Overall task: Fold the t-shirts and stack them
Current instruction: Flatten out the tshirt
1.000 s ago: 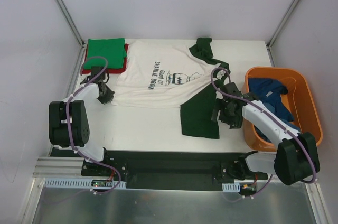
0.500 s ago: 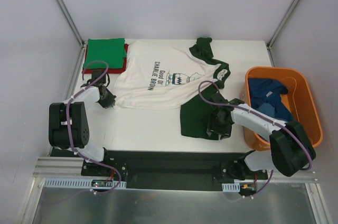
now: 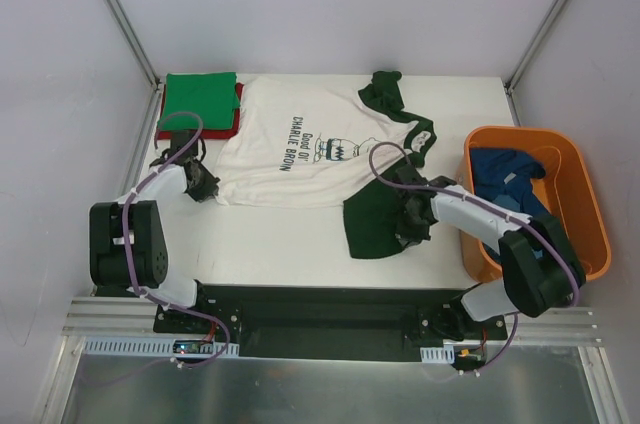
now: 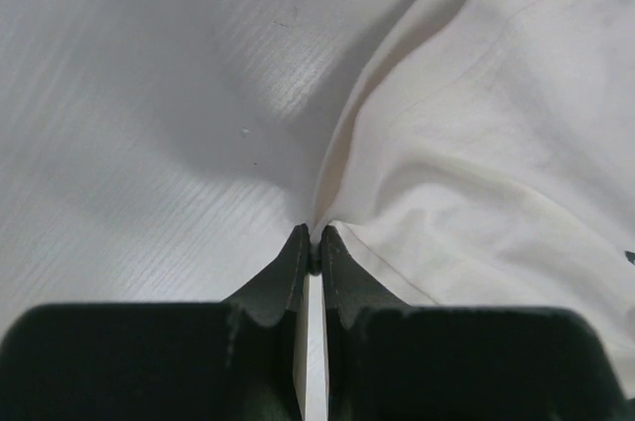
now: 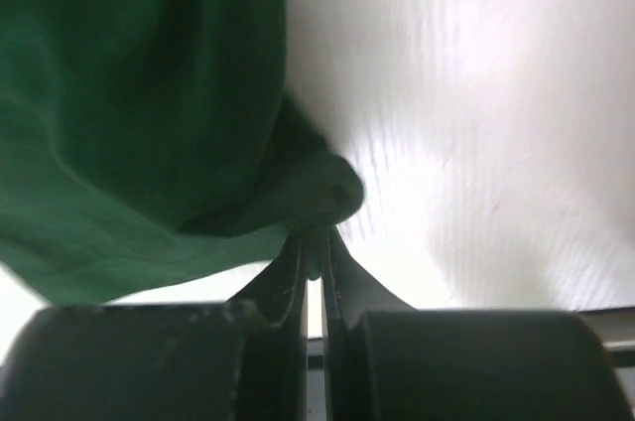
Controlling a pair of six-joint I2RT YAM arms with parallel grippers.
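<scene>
Left claw (image 4: 314,240) clenched on hem of white Charlie Brown t-shirt (image 3: 300,159); right claw (image 5: 315,242) clenched on its dark green sleeve (image 3: 370,226), both low on bench (image 3: 280,239).

White table (image 3: 280,236), pale walls (image 3: 330,4)

On my right an orange plastic tub (image 3: 588,206) stands at the edge of the white table (image 3: 270,234). A black mounting plate (image 3: 330,306) and an aluminium rail (image 3: 100,320) run along my near side.

Top camera overlooks the table (image 3: 280,234); both wrist cameras sit close against the t-shirt (image 3: 262,166).
</scene>
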